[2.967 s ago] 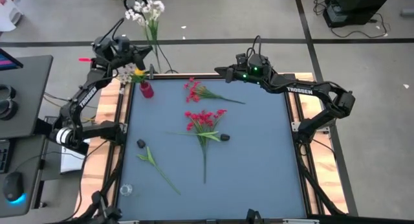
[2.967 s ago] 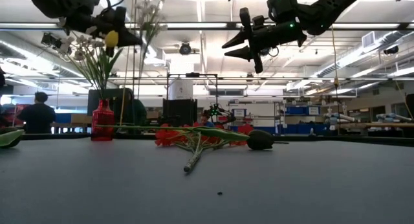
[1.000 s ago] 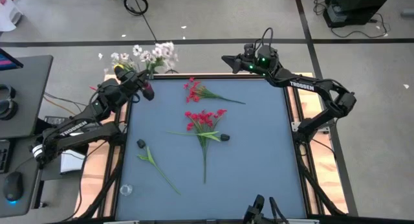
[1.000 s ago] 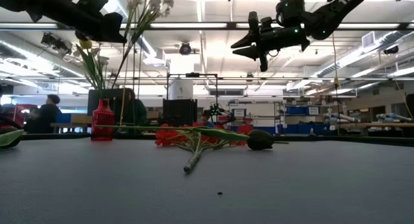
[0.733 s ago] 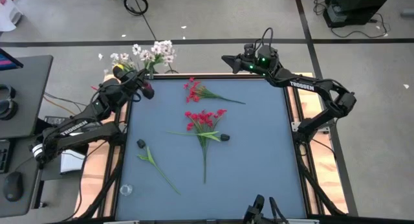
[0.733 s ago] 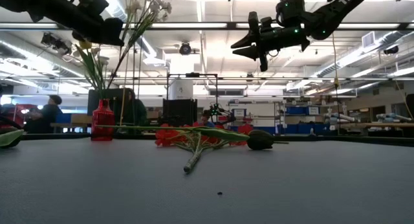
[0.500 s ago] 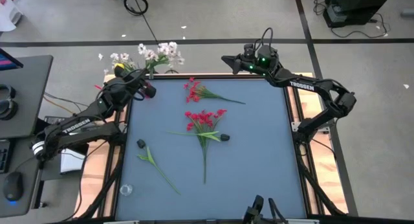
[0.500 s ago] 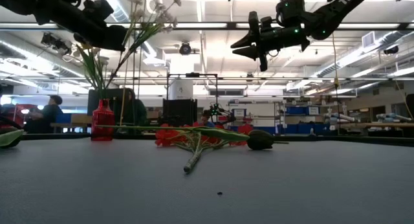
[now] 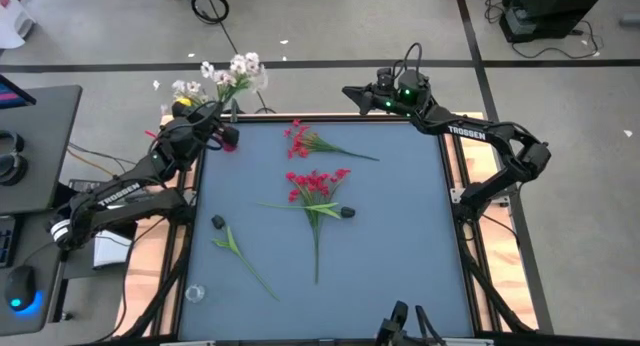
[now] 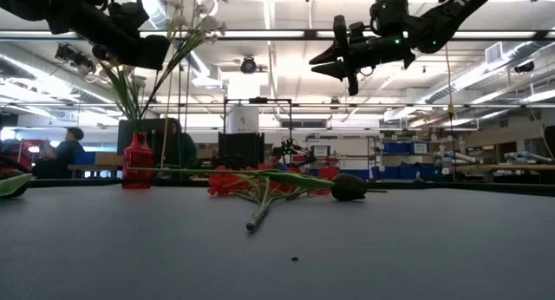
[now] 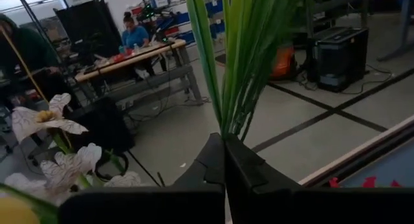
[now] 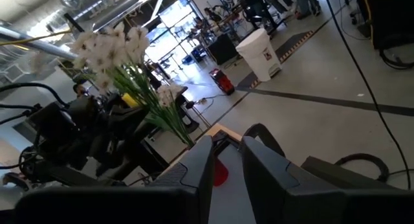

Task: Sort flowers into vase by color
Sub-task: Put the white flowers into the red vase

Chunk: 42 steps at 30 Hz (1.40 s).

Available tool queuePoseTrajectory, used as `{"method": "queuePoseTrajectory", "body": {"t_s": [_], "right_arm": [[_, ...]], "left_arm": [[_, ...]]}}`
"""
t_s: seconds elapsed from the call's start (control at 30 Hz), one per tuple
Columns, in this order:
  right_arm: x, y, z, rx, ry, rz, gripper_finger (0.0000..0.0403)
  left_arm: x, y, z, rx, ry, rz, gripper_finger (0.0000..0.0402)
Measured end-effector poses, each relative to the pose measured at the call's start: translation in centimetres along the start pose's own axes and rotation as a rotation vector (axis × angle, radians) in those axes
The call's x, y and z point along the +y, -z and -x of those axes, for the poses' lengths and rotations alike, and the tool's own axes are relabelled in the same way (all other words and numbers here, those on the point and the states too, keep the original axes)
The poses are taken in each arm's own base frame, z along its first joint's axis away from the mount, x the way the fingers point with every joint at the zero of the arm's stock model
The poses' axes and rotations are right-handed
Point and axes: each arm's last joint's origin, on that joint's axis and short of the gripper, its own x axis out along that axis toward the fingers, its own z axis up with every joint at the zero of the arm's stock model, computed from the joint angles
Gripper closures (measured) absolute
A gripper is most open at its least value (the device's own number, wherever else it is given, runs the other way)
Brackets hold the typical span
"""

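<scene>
A: What is changing at the left arm?

B: The left gripper [image 9: 208,126], hanging over the bench [image 9: 400,246] corner at about eleven o'clock, is swinging the white flowers [image 9: 236,72] it carries. Over the last second their heads are drifting from side to side beyond the far edge, while the arm is staying put above the red vase [image 9: 229,140]. Its jaws are pressed together, pinching the green stems [image 11: 236,68].

A: Meaning what for the sort?

B: I judge the bunch is being lined up over the vase's neck, not yet dropped in.

A: And what is the vase holding?

B: In the low view, stems and leaves are rising from the red vase; a yellow bloom [image 9: 184,107] is showing beside the gripper. Whether the white stems are reaching inside, I cannot tell.

A: The rest?

B: Red flowers [image 9: 316,186] are lying mid-bench, another red sprig [image 9: 300,139] towards twelve o'clock. The right gripper [image 9: 352,93] is waiting near one o'clock, jaws partly spread, empty.
</scene>
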Motion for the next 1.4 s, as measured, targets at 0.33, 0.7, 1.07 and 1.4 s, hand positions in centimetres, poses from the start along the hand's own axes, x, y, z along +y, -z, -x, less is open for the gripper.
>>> {"method": "queuePoseTrajectory", "body": {"t_s": [0.33,0.7,1.07,1.4], "right_arm": [[0.0,0.0,0.0,0.003,-0.006,0.001,0.0312],[0.1,0.1,0.0,0.020,-0.030,0.000,0.0312],[0.3,0.3,-0.1,0.043,-0.052,-0.013,0.0312],[0.2,0.3,-0.1,0.053,-0.048,-0.018,0.0312]], "left_arm": [[-0.4,0.3,-0.5,0.024,0.006,0.010,0.0401],[-0.5,2.0,-0.8,-0.061,-0.028,0.088,0.0401],[-0.6,2.9,-0.8,-0.065,-0.046,0.120,0.0401],[-0.7,4.0,-0.8,0.029,-0.053,0.173,0.0402]]}}
